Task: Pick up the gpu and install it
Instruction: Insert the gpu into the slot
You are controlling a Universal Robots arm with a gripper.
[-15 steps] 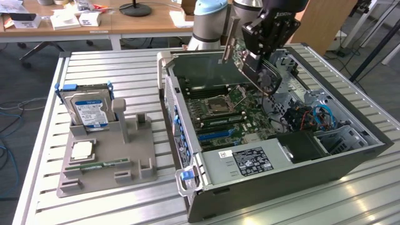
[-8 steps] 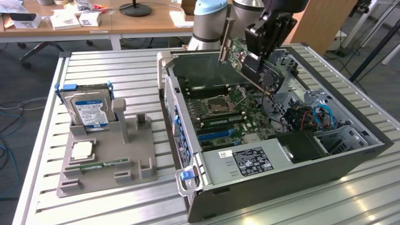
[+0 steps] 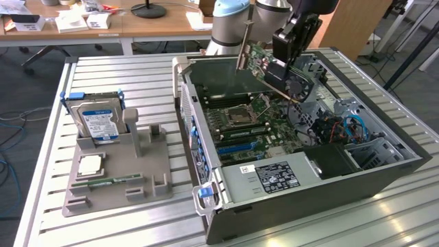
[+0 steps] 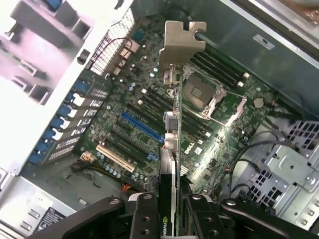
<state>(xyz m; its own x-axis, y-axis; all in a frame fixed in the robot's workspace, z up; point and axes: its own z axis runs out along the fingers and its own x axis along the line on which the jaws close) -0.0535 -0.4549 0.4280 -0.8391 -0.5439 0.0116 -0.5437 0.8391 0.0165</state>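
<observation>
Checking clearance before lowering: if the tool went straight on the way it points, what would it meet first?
Probably the motherboard, between the slots and the CPU socket. The gpu gripped by the tool would touch before the tool itself. Depth is unclear.

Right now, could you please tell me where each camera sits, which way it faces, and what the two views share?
Exterior view: off the arm, raised, looking down on the open computer case; the arm and gripper show, holding the gpu over the motherboard.
Wrist view: on the wrist, looking down along the edge-on gpu at the motherboard; the gripper clamps the card.
Shared: gripper, gpu, motherboard.
</observation>
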